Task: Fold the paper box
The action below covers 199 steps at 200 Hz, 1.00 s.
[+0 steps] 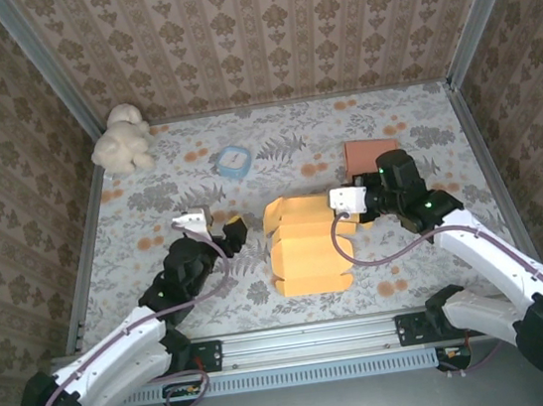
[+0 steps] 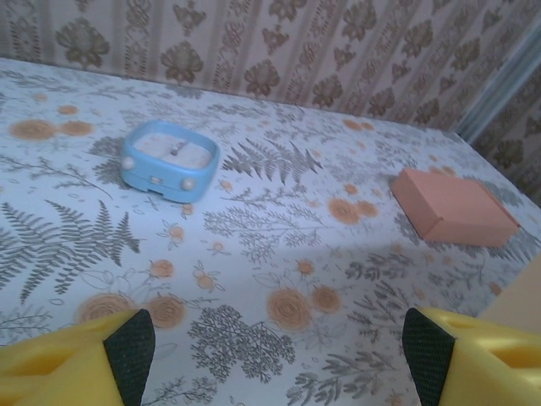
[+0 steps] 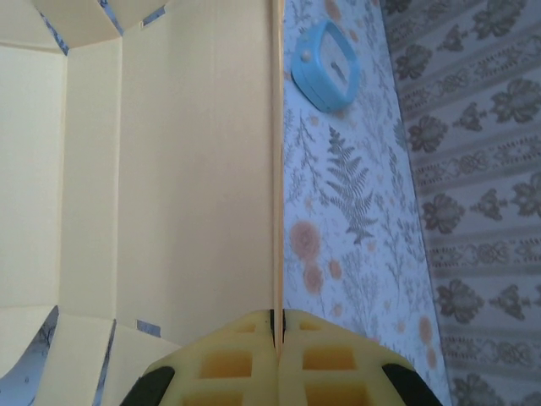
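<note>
The orange paper box (image 1: pixel 307 246) lies half folded in the middle of the table, its flaps spread. My right gripper (image 1: pixel 336 203) sits at the box's upper right corner, shut on one thin wall. In the right wrist view that wall (image 3: pixel 276 152) runs edge-on straight into the closed yellow fingers (image 3: pixel 245 359), with the pale inside of the box (image 3: pixel 152 161) to its left. My left gripper (image 1: pixel 217 227) hovers left of the box, open and empty. Its two black-padded fingertips (image 2: pixel 128 345) stand far apart over bare tablecloth.
A small blue clock (image 1: pixel 234 160) lies at the back centre. A flat closed orange box (image 1: pixel 366 157) rests at the back right, just behind my right arm. A cream plush toy (image 1: pixel 123 137) sits in the back left corner. Patterned walls close in three sides.
</note>
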{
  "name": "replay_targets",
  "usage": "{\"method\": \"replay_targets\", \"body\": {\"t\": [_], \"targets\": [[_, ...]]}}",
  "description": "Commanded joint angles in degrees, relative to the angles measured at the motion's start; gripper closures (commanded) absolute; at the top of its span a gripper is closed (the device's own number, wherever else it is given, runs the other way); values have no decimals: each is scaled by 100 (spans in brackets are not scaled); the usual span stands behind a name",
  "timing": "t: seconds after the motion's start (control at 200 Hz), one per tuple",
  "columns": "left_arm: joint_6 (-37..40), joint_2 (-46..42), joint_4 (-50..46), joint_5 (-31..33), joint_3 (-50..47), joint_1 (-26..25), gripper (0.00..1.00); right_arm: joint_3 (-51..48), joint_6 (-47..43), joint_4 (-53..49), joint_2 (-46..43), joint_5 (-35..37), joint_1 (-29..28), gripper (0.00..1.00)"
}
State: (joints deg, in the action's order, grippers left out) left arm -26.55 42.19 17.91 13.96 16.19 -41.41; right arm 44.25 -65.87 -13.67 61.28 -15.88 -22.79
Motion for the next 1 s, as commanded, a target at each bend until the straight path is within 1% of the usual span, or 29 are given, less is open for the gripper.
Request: {"method": "replay_targets", "body": {"t": [0.0,0.08,0.16,0.25,0.325,0.445,0.685,0.75,0.795,0.915,0.99], "targets": [[-241,-307,-129,310,-161,139,19,-2,-32,586,311,215,-261,100],[-328,-550,-213,431,-277,248,19,-51,-40,975,605,615,-530,100],[-402,-773,-268,484,-394,338,19,-129,-274,1355,946,1130,-829,100],[-440,-969,-325,501,-492,423,19,-261,-524,1808,1231,1503,-1084,100],[-444,-1021,-350,477,-551,467,19,-337,-633,2078,1423,1643,-1212,100],[-411,-981,-331,451,-582,510,19,-379,-788,2179,1577,1778,-1352,100],[-429,-841,-81,364,-765,546,19,-578,-1219,2405,1434,2150,-1612,100],[-404,-799,-62,395,-784,554,19,-657,-1313,2722,1402,2290,-1640,100],[-397,-779,-37,406,-807,555,19,-732,-1414,3121,1421,2480,-1675,100],[-365,-777,19,449,-893,555,19,-901,-1626,3885,1598,2839,-1760,100],[-351,-787,32,526,-943,563,19,-1042,-1661,4608,1792,3114,-1820,100]]}}
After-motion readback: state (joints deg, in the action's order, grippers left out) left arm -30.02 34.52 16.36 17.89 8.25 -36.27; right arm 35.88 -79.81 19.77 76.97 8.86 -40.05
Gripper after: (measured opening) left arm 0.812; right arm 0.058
